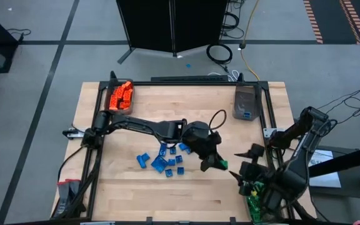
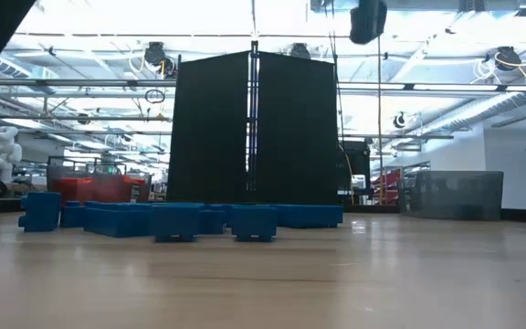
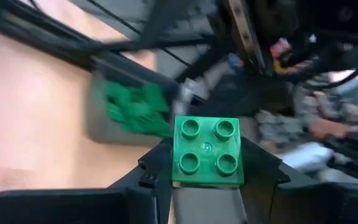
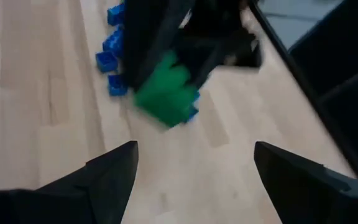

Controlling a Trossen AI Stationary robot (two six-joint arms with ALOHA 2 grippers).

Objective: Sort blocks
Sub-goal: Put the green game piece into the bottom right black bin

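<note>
between the left gripper [image 3: 207,180] jaws sits a glossy square green brick [image 3: 207,151], four round studs up, clamped tight. right gripper [image 4: 194,165] gapes empty facing it; smooth blue bricks [image 1: 165,159] lie behind on the wood-grain table [image 1: 167,194].

Right gripper [image 4: 194,168]: own two dark fingers spread wide apart, nothing between them, bare wood beneath.
Right fingers [image 4: 107,174]: dark, wedge-shaped, pointing forward over the table.
Table [image 4: 42,93]: pale wooden planks, grain running away from the camera.
Green block [image 4: 165,92]: held aloft in the left gripper [image 4: 185,74], ahead of the right fingers and apart from them.
Left arm [image 4: 166,25]: dark, slanting down to the green block from farther off.
Blue blocks [image 4: 109,59]: small cluster lying on the table beyond the green block, partly hidden behind the left arm.
Table frame [image 4: 291,62]: dark rail along one table edge.
</note>
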